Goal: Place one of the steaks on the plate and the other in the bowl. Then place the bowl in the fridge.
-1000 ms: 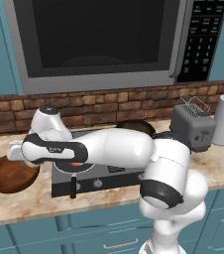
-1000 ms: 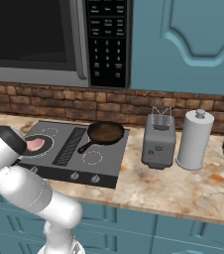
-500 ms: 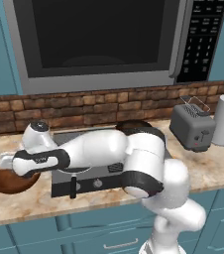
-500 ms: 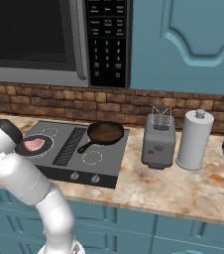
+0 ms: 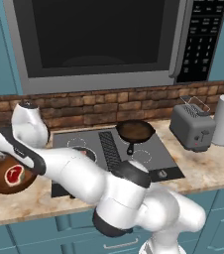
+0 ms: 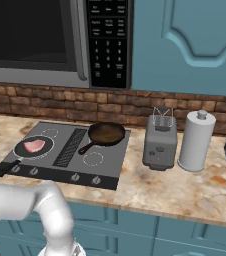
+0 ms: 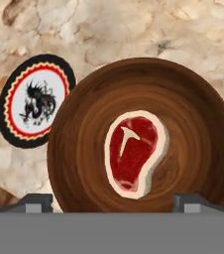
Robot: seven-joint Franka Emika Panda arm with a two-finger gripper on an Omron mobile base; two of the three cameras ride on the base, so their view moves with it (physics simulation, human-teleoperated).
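Microwave keypad [image 6: 107, 44]: I see rows of small pale marks, too blurred to read.
Plate [image 7: 35, 100], just beside my gripper's view of the bowl: a dark motif, no lettering.
Readable text: none.

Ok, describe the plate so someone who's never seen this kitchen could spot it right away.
Find the marble counter and the big wooden bowl holding a red steak. The plate lies flat beside it, smaller, white-centred with a dark motif, black-rimmed with a red ring.
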